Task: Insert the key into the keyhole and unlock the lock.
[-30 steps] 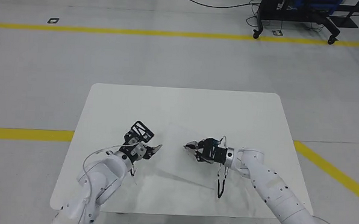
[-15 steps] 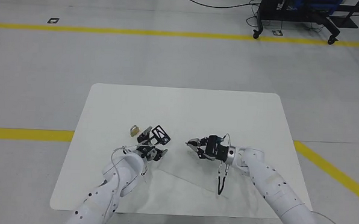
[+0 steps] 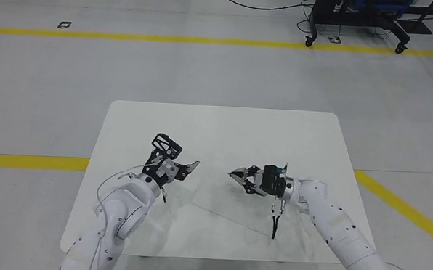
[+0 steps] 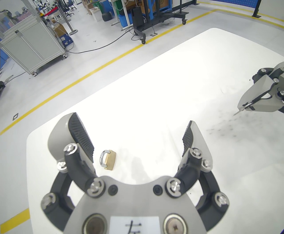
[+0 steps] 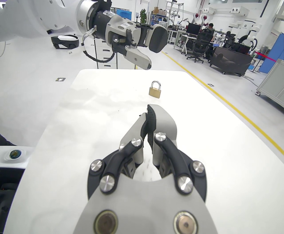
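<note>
Left gripper [image 4: 132,119]: we are hovering released, padlock [image 4: 108,160] beneath one jaw, ready to grasp.
Right gripper [image 5: 149,110]: we are clenching the key [image 4: 237,113], tip beyond jaws.

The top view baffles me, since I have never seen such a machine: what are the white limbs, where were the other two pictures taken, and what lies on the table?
It is a robot with two white arms, seen from a camera above them, at a white rounded table. Each other picture comes from a camera on one wrist, looking along that arm's own hand. The left hand is open and empty, near a small brass padlock with a steel shackle that lies on the table. The right hand is shut, and the left wrist view shows a thin silver metal key sticking out of its tips. The key is not yet in the padlock.
</note>
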`<state>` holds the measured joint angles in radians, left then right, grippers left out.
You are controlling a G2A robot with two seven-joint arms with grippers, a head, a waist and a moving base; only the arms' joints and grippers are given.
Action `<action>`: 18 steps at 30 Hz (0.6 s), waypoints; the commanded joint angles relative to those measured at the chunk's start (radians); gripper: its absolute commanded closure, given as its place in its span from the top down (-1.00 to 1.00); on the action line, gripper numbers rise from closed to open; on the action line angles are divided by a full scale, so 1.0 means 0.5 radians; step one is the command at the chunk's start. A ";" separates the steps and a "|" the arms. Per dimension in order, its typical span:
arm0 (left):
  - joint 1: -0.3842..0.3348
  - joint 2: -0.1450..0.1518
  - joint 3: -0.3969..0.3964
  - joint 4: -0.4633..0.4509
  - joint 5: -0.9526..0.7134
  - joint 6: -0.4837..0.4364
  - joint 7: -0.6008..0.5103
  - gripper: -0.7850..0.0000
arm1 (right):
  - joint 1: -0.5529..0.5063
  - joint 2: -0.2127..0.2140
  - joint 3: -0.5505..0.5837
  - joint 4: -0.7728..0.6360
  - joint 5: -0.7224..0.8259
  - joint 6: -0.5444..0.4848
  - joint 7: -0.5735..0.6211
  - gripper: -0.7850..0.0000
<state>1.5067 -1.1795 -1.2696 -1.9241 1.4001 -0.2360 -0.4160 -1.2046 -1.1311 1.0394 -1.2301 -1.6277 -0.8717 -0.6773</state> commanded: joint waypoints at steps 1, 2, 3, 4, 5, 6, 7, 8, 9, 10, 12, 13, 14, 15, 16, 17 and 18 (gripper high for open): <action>-0.001 0.000 0.001 0.001 0.000 0.001 0.000 1.00 | 0.000 0.000 0.000 0.000 0.000 0.000 0.000 -1.00; 0.003 -0.001 0.006 0.001 -0.009 -0.008 0.007 1.00 | 0.000 0.000 0.000 0.000 0.000 0.000 0.000 -1.00; 0.012 -0.002 0.010 -0.001 -0.052 -0.025 0.044 1.00 | -0.010 -0.002 -0.002 -0.010 0.022 0.011 0.000 -1.00; 0.020 -0.003 -0.005 0.004 -0.129 -0.036 0.108 1.00 | -0.024 -0.005 -0.001 -0.018 0.067 0.026 0.001 -1.00; 0.031 -0.005 -0.032 0.015 -0.265 -0.072 0.172 1.00 | -0.035 -0.008 -0.002 -0.020 0.137 0.009 -0.017 -1.00; 0.039 -0.004 -0.072 0.027 -0.425 -0.129 0.220 1.00 | -0.038 -0.011 -0.005 -0.017 0.213 -0.047 -0.048 -1.00; 0.044 -0.002 -0.121 0.045 -0.593 -0.206 0.248 1.00 | -0.034 -0.013 -0.002 -0.002 0.272 -0.090 -0.068 -1.00; 0.050 0.001 -0.166 0.070 -0.815 -0.310 0.249 1.00 | -0.030 -0.015 -0.007 0.009 0.335 -0.160 -0.096 -1.00; 0.046 0.007 -0.213 0.104 -1.012 -0.411 0.201 1.00 | -0.021 -0.015 -0.011 0.022 0.380 -0.234 -0.116 -1.00; 0.033 0.013 -0.251 0.135 -1.216 -0.515 0.123 1.00 | -0.012 -0.016 -0.014 0.033 0.421 -0.281 -0.139 -1.00; -0.004 0.026 -0.284 0.225 -1.693 -0.716 -0.081 1.00 | -0.006 -0.017 -0.072 0.044 0.508 -0.281 -0.174 -1.00; -0.037 0.034 -0.273 0.285 -1.971 -0.812 -0.232 1.00 | 0.004 -0.014 -0.107 0.049 0.547 -0.281 -0.184 -1.00; -0.080 0.042 -0.253 0.347 -2.244 -0.886 -0.402 1.00 | 0.014 -0.010 -0.148 0.056 0.594 -0.281 -0.192 -1.00; -0.134 0.051 -0.224 0.413 -2.515 -0.950 -0.577 1.00 | 0.028 -0.005 -0.202 0.057 0.650 -0.281 -0.196 -1.00; -0.190 0.060 -0.185 0.482 -2.758 -0.994 -0.766 1.00 | 0.050 0.003 -0.250 0.064 0.697 -0.281 -0.192 -1.00; -0.252 0.069 -0.154 0.550 -2.978 -1.027 -0.941 1.00 | 0.074 0.011 -0.295 0.076 0.743 -0.281 -0.184 -1.00; -0.316 0.077 -0.121 0.630 -3.167 -1.047 -1.104 1.00 | 0.097 0.019 -0.350 0.085 0.799 -0.281 -0.172 -1.00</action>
<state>1.3778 -1.1440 -1.3443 -1.6458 -0.0111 -0.7522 -0.8570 -1.1649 -1.1244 0.8849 -1.1909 -1.2506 -1.0122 -0.7677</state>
